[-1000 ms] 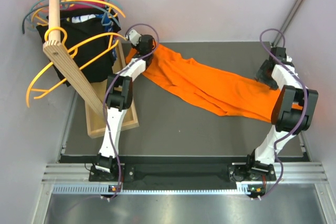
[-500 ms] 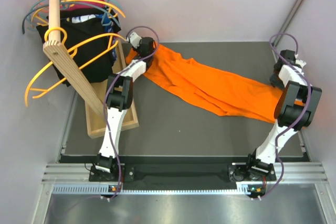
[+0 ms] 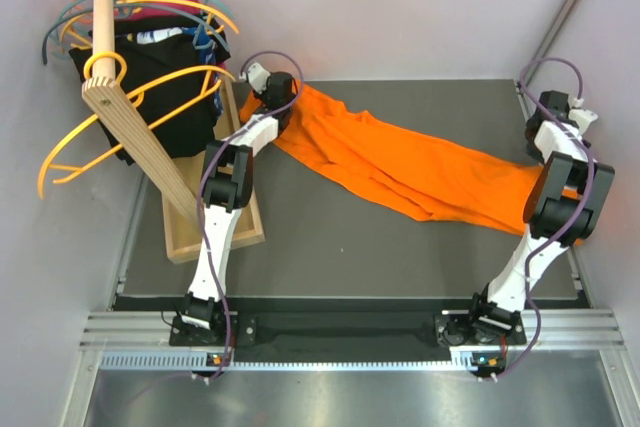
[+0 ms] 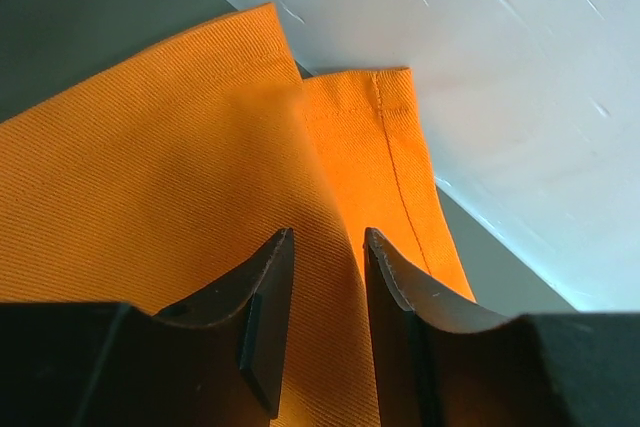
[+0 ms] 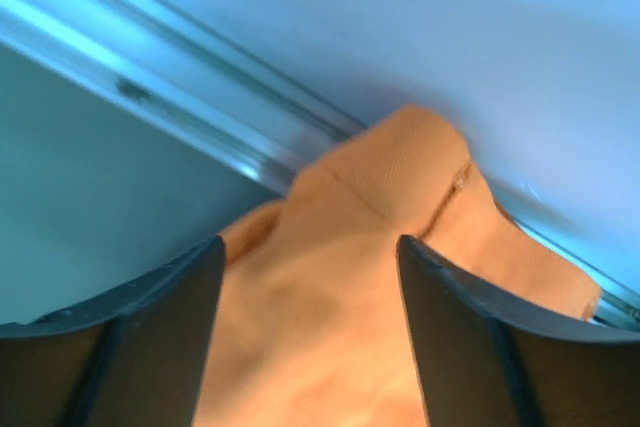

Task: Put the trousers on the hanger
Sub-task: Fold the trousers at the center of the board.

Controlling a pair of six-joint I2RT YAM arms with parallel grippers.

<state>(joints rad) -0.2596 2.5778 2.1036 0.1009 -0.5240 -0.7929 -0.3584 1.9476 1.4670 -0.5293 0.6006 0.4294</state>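
Trousers (image 3: pixel 400 162), bright orange soft fabric, stretched lengthwise between both arms; amber-yellow plastic hanger (image 3: pixel 120 122) just beyond left gripper (image 4: pixel 327 277), partly open over cloth; right gripper (image 5: pixel 310 347) spread wide over cloth.

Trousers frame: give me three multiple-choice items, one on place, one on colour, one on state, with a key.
1. Where do the trousers lie?
A. Spread flat on the table between the two arms
B. Draped over the wooden rail
C. Folded inside the wooden tray

2. What colour are the trousers?
A. Teal
B. Black
C. Bright orange

3. How do the jaws of the right gripper stand?
A. Shut tight on a hanger
B. Apart, with orange cloth showing between them
C. Shut with nothing between them

Key: 1 A, the top view shows the cloth stretched across the dark table from the left gripper to the right arm. 2 C, both wrist views and the top view show orange fabric. 3 B, the right wrist view shows a wide gap between the two fingers with the trousers behind it.
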